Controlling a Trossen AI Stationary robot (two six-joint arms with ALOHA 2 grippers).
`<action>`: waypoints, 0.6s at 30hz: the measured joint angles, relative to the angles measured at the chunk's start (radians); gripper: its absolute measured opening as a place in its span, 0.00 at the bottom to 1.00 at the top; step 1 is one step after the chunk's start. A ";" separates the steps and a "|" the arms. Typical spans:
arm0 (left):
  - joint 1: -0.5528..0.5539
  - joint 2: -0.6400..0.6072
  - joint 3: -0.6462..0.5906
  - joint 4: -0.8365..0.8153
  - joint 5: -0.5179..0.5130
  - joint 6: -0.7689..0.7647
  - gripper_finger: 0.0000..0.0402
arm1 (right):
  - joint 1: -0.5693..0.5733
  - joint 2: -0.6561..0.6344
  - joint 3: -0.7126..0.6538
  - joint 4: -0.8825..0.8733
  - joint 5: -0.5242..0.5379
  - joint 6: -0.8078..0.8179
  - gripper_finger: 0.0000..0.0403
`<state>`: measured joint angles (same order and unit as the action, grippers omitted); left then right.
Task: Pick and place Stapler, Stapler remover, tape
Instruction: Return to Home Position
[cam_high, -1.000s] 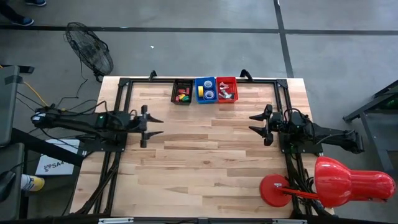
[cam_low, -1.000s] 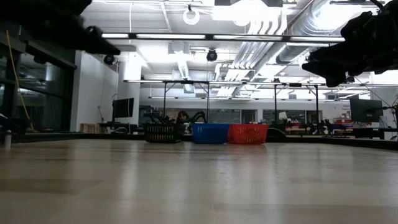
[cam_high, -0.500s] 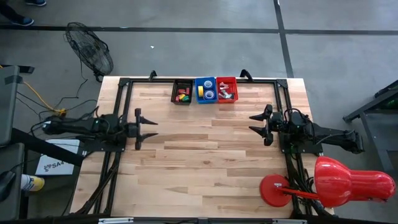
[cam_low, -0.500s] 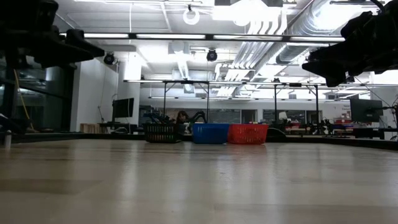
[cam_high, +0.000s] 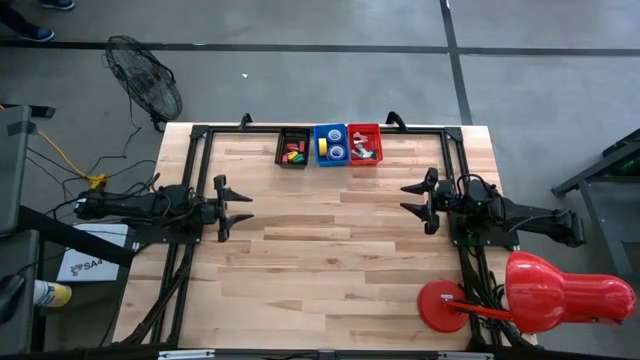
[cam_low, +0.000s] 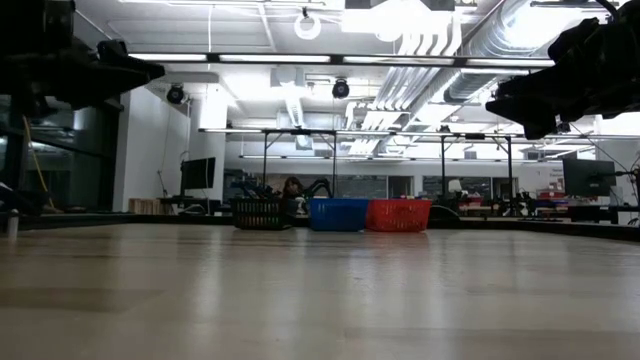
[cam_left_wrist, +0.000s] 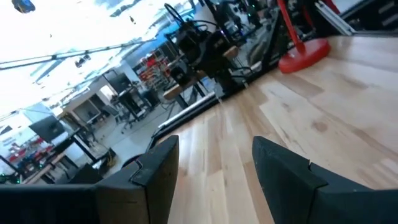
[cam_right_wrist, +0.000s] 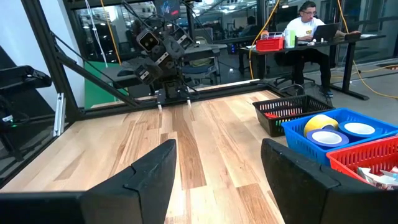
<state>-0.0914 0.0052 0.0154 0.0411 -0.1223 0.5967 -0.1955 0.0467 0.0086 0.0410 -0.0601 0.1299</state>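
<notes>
Both arms sit parked at opposite sides of the table (cam_high: 320, 270), nothing in hand. The left end effector (cam_high: 243, 207) has its fingers spread and holds nothing. The right end effector (cam_high: 405, 198) faces it, also spread and unloaded. Both wrist views show only bare wood between the fingers.

All goods are in three bins at the far edge:
- staplers (cam_high: 293, 152), red and yellow, in the black bin (cam_high: 281, 140)
- tape rolls (cam_high: 338, 152) in the blue bin (cam_high: 316, 140)
- staple removers (cam_high: 363, 150) in the red bin (cam_high: 379, 140)

I see no task items outside the bins, so sorting looks done.

Handling, my guess:
- Staplers are stiff, smooth and the heaviest here. Pinch across the narrow body near mid-length.
- Tape is a light, rigid ring. Pinch the wall with one finger through the core.
- Removers are small and springy. Grip the flat sides.
</notes>
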 joint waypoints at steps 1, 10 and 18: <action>0.000 0.001 0.000 -0.001 0.000 0.003 0.50 | 0.000 0.000 0.000 0.000 0.000 0.000 0.56; 0.000 0.021 -0.002 -0.028 0.123 0.078 0.50 | 0.000 0.000 0.000 0.000 0.000 0.000 0.56; 0.000 0.032 -0.003 -0.030 0.134 0.028 0.50 | 0.000 0.000 0.000 0.000 0.000 0.000 0.56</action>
<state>-0.0917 0.0372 0.0124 0.0110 0.0120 0.6243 -0.1956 0.0467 0.0083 0.0406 -0.0597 0.1303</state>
